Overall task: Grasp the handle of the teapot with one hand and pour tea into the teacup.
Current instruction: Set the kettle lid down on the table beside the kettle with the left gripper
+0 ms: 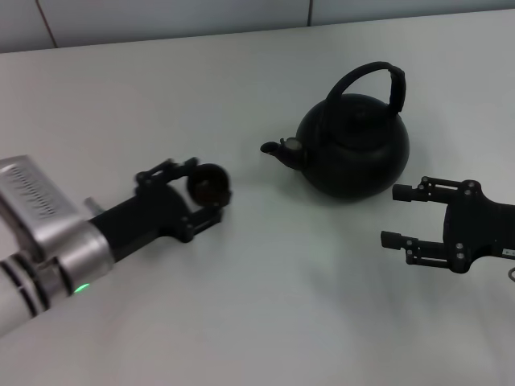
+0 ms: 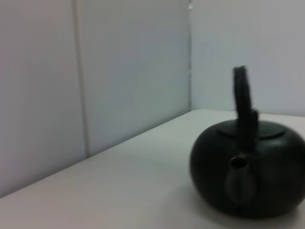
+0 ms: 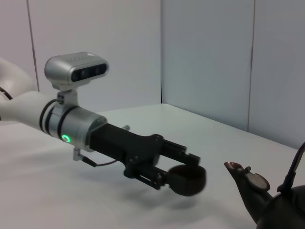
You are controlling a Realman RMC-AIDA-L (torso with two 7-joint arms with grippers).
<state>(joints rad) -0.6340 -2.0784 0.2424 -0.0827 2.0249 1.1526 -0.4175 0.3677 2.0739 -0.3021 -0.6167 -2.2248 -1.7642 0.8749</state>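
The black teapot (image 1: 354,149) stands on the white table, its arched handle (image 1: 374,80) upright and its spout (image 1: 282,149) pointing toward my left gripper. My left gripper (image 1: 205,191) is shut on the small black teacup (image 1: 209,183), a short way from the spout. The right wrist view shows the teacup (image 3: 187,180) held between the left fingers, low over the table, with the spout (image 3: 238,169) beside it. The left wrist view shows the teapot (image 2: 250,171) spout-on. My right gripper (image 1: 394,215) is open and empty, just in front of the teapot's right side.
The white table (image 1: 265,305) runs back to a pale panelled wall (image 1: 161,20). Nothing else stands on it.
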